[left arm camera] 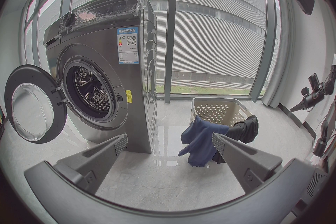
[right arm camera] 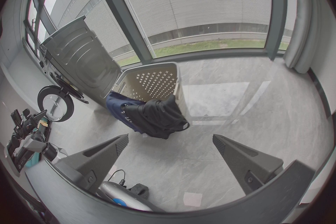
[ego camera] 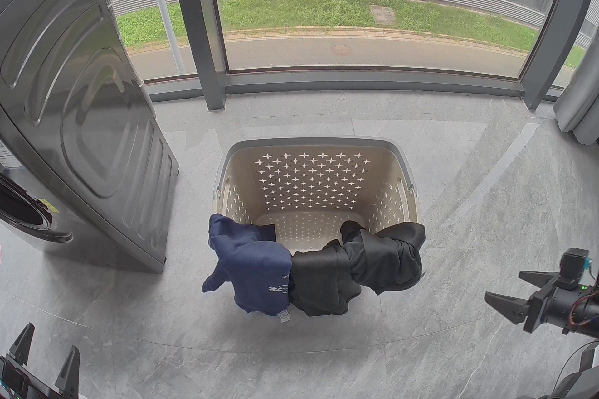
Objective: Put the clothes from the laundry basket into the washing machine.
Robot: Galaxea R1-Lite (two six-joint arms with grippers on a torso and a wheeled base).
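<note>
Ops: Status, head view?

Me: Laundry basket (ego camera: 315,141) on the floor, washing machine (ego camera: 81,107) just to its left. Three pieces draped over the basket's near rim: navy garment (ego camera: 253,266) at the near-left corner, black garment (ego camera: 362,263) touching it, another black one toward the near-right corner. Left gripper (ego camera: 50,344) and right gripper (ego camera: 506,288) are both well apart from the basket, spread wide, holding nothing.

Ops: Left wrist?

Me: My jaws gape there, nothing between them. Machine door (left arm camera: 33,105) is swung open. No clothes seen in the drum (left arm camera: 89,91).

Ops: Right wrist?

Me: Released too. All three garments hang off the rim ahead of it.

Ops: Step?

Me: First pick, I'd say; nothing loaded yet. Next move calls for one gripper down over the near rim, a pinch on a fold of one garment, a lift clear without dragging its neighbour, then a carry to the drum.
</note>
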